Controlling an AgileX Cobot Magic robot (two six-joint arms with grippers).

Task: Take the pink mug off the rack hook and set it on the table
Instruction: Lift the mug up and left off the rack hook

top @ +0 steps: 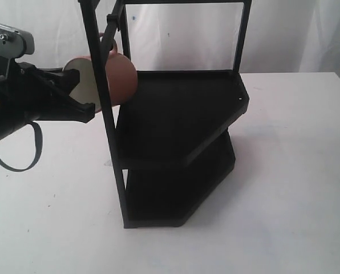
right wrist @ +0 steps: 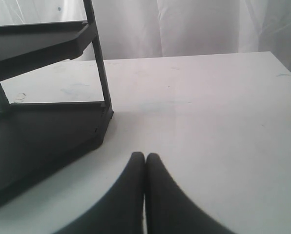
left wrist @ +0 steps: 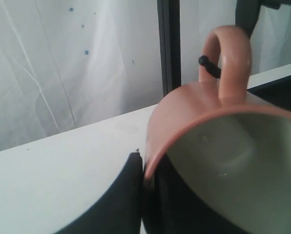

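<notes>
End effector (left wrist: 146, 168) astride pink mug (left wrist: 184, 105) rim

pink mug (top: 123, 77) | handle on rack hook (left wrist: 207, 65) | above table (top: 295, 182)

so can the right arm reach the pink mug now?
Probably not directly: the rack stands between the right gripper and the pink mug, whose rim the left gripper clamps.

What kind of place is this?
Probably a robot lab test setup, not a kitchen: plain white table, white curtain backdrop, and a lone black two-shelf rack with a pink mug hanging on its hook.
</notes>
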